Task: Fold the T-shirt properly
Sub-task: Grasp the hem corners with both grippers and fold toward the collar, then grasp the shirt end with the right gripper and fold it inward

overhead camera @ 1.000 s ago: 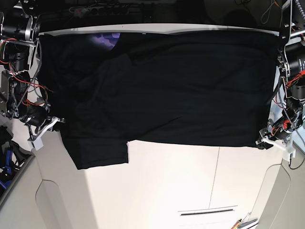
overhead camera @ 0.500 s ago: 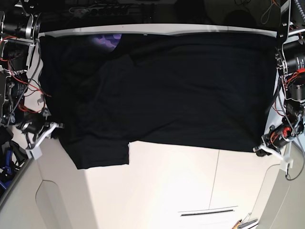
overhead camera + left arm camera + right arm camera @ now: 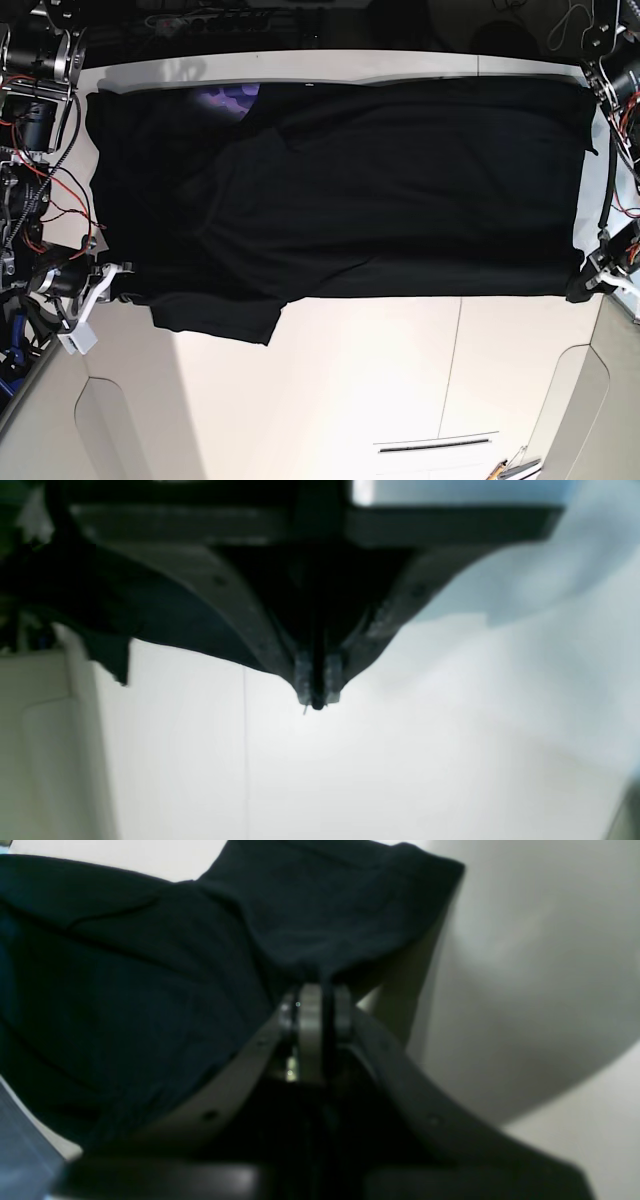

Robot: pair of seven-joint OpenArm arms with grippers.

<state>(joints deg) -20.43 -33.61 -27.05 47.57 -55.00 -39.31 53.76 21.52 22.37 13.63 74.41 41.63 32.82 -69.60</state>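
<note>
Early stage: the T-shirt (image 3: 370,190) lies spread plain side up across the upper half of the base view on the white desk (image 3: 400,390), no clean fold yet, only a sliver of purple print at upper left. Right gripper (image 3: 315,1005) pinches cloth at the left edge; left gripper (image 3: 317,690) is pressed together at the lower right corner, apparently on the hem. Cables and dark clutter behind.

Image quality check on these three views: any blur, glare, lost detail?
Left wrist: soft throughout, left gripper and table blurred, table washed out. Right wrist: right gripper near-blurred, T-shirt folds readable. Base: sharp but bowed at edges; T-shirt nearly featureless black.
</note>
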